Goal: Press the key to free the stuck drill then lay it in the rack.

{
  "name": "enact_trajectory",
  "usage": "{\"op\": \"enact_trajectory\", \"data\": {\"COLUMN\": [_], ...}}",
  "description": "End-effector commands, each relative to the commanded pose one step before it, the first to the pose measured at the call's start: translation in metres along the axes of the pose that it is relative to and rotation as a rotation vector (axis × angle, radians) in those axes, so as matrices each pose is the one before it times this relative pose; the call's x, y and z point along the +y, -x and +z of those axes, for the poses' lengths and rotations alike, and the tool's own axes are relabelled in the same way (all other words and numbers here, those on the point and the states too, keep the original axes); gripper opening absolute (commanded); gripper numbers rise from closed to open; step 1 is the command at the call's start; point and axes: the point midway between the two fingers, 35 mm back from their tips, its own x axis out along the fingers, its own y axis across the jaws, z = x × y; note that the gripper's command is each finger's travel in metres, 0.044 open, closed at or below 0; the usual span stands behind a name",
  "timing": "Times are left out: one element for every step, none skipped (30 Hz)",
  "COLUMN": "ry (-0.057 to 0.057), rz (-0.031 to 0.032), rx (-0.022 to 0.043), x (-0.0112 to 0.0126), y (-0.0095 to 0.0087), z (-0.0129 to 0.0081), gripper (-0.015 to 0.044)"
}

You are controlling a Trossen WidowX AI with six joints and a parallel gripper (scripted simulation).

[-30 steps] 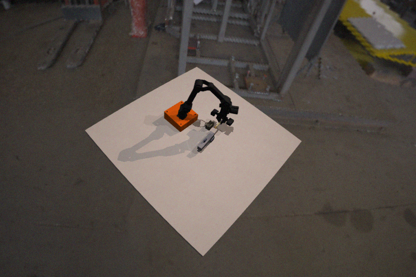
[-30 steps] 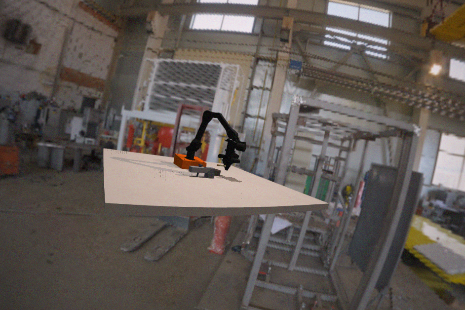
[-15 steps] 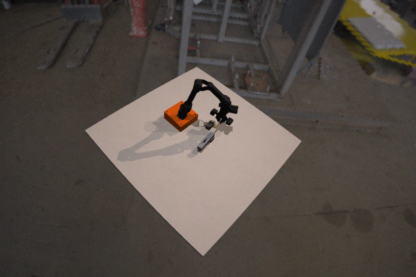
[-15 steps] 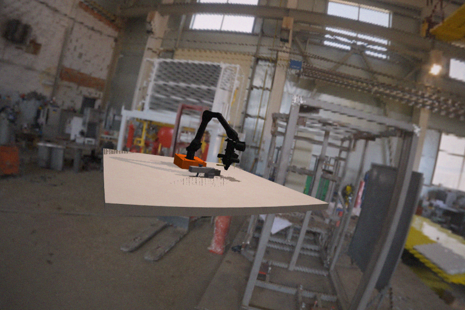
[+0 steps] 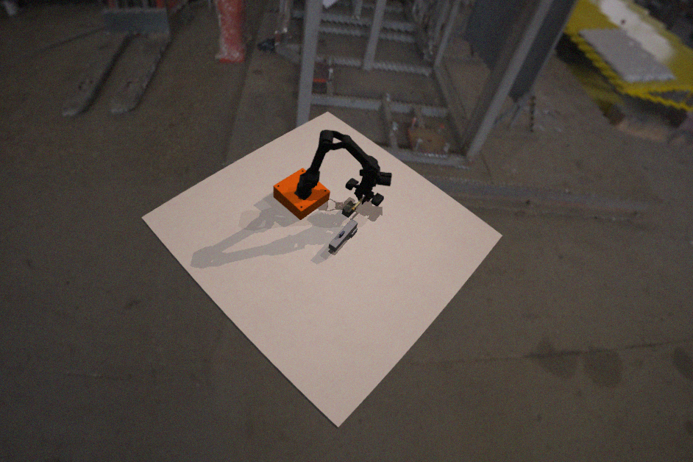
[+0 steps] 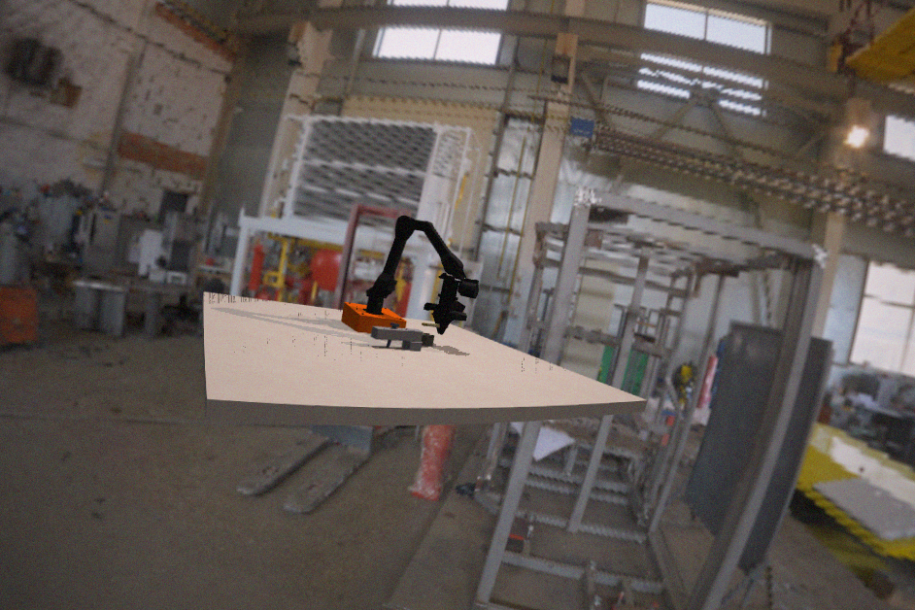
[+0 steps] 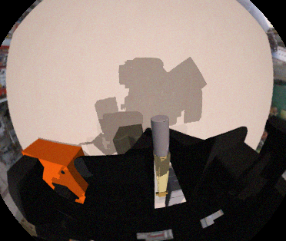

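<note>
My gripper [image 5: 363, 199] [image 6: 441, 329] [image 7: 154, 130] is shut on the drill, by its grey shank [image 7: 160, 134]. The drill's gold bit [image 5: 354, 206] [image 6: 429, 323] [image 7: 161, 179] sticks out toward the grey body. It is raised above the table, and its tip looks apart from that body in the exterior view. The long grey body [image 5: 345, 234] [image 6: 396, 334] has a small dark blue piece [image 5: 341, 235] on top, perhaps the key. The small dark block [image 5: 348, 211] [image 6: 427, 340] [image 7: 128, 139], which looks like the rack, stands close beside and below the drill.
The orange arm base [image 5: 290, 198] [image 6: 363, 319] [image 7: 57, 151] stands on the pale table top [image 5: 336, 348] [image 6: 315, 381] [image 7: 78, 42], behind the grey body and dark block. The arm's shadow falls across the table.
</note>
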Motion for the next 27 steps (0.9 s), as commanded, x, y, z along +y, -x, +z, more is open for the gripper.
{"op": "enact_trajectory", "data": {"ry": [-0.0042, 0.0, 0.0, 0.0, 0.0, 0.0, 0.0, 0.0, 0.0, 0.0, 0.0, 0.0, 0.0, 0.0, 0.0, 0.0, 0.0, 0.0, 0.0, 0.0, 0.0, 0.0, 0.0, 0.0, 0.0, 0.0, 0.0], "rz": [-0.01087, 0.00015, 0.00015, 0.00015, 0.00015, 0.00015, 0.00015, 0.00015, 0.00015, 0.00014, 0.00014, 0.00014, 0.00014, 0.00014, 0.00014, 0.00013, 0.00012, 0.00011, -0.00002, -0.00003, -0.00001, 0.00001, 0.00001, 0.0, -0.00001, 0.0, 0.0], "rx": [0.00061, -0.00003, -0.00003, -0.00003, -0.00003, -0.00003, -0.00003, -0.00003, -0.00003, -0.00003, -0.00002, -0.00002, -0.00002, -0.00002, -0.00002, -0.00002, -0.00002, -0.00002, 0.0, 0.00001, 0.00001, 0.00002, 0.00002, 0.00001, 0.0, 0.0, 0.00001], "x": [0.00714, 0.0019, 0.00189, 0.00188, 0.00188, 0.00187, 0.00186, 0.00185, 0.00184, 0.00183, 0.00181, 0.00181, 0.00179, 0.00176, 0.00172, 0.00166, 0.00157, 0.00144, -0.00031, -0.00039, -0.00019, 0.00001, 0.0, -0.00016, -0.00014, -0.00007, -0.00005], "y": [0.00123, -0.00014, -0.00011, -0.00009, -0.00005, -0.00002, 0.00001, 0.00005, 0.00009, 0.00013, 0.00017, 0.00022, 0.00028, 0.00034, 0.0004, 0.00047, 0.00055, 0.00063, -0.00065, -0.00158, -0.00206, -0.00321, -0.00286, -0.00262, -0.00144, -0.00112, -0.00109], "z": [0.00058, 0.00028, 0.00028, 0.00027, 0.00026, 0.00025, 0.00024, 0.00022, 0.00021, 0.0002, 0.00018, 0.00017, 0.00015, 0.00013, 0.00011, 0.0001, 0.00008, 0.00004, 0.00005, 0.00009, 0.00008, 0.00004, 0.00004, 0.00012, 0.00014, 0.00008, 0.00002], "gripper": [0.0, 0.0, 0.0, 0.0, 0.0, 0.0, 0.0, 0.0, 0.0, 0.0, 0.0, 0.0, 0.0, 0.0, 0.0, 0.0, 0.0, 0.0, 0.0, 0.0, 0.0, 0.0, 0.0, 0.0, 0.0, 0.0, 0.0]}}
